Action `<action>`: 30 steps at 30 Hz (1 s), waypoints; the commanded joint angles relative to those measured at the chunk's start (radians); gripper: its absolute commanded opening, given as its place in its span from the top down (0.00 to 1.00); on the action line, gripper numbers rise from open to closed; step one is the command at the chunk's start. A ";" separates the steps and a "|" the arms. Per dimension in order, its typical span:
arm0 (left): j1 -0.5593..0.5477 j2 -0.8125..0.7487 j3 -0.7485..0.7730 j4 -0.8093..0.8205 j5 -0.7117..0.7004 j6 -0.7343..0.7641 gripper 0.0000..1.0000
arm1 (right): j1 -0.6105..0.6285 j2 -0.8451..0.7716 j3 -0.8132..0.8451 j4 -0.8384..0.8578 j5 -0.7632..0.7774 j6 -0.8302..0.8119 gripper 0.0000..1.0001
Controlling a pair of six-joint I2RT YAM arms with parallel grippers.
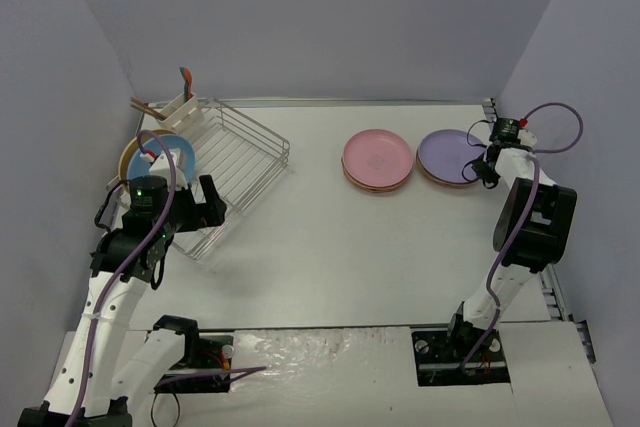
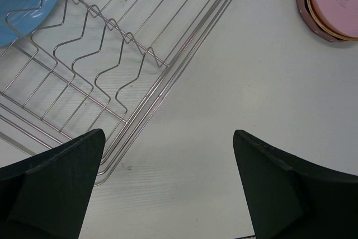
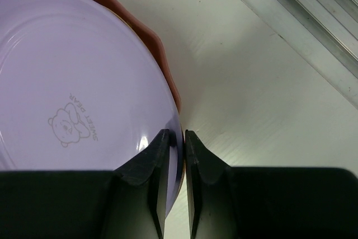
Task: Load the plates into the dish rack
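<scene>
While a blue plate [image 2: 22,4] is in the dish rack [image 1: 250,147], the right end effector [image 3: 177,134] pinches the purple plate [image 3: 72,71]; the left end effector [image 2: 168,135] is wide open, empty.

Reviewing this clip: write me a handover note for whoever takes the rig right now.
Left gripper: open, empty, above the near edge of the dish rack.
Right gripper: shut on the rim of the purple plate, which tops the right stack.
Done: blue plate at the rack's far-left end, yellow plate behind it.
Left: the purple plate's stack and the stack under the pink plate, both on the table.
</scene>
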 commanded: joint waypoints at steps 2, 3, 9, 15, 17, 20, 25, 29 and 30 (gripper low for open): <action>-0.009 0.007 0.037 0.061 0.029 -0.035 0.03 | -0.011 -0.089 0.032 -0.033 0.007 -0.013 1.00; -0.009 0.008 0.037 0.060 0.030 -0.037 0.03 | -0.010 -0.088 0.029 -0.035 0.001 -0.011 1.00; -0.008 0.003 0.024 0.061 0.038 -0.048 0.03 | -0.009 -0.069 0.011 -0.043 -0.013 -0.008 1.00; -0.008 0.001 0.018 0.060 0.045 -0.057 0.03 | -0.011 -0.047 -0.004 -0.045 -0.014 0.009 0.98; -0.008 0.002 0.018 0.057 0.045 -0.057 0.03 | -0.012 -0.047 -0.006 -0.051 0.010 0.011 0.95; -0.008 0.001 0.017 0.059 0.044 -0.057 0.03 | -0.014 -0.044 -0.004 -0.061 0.027 0.014 0.87; -0.008 0.000 0.017 0.060 0.044 -0.059 0.03 | -0.023 -0.037 0.007 -0.069 0.028 0.010 0.83; -0.008 0.002 0.016 0.064 0.045 -0.063 0.03 | -0.028 -0.036 0.012 -0.076 0.027 0.005 0.84; -0.008 0.003 0.014 0.065 0.046 -0.065 0.03 | -0.029 -0.036 0.013 -0.079 0.027 0.003 0.86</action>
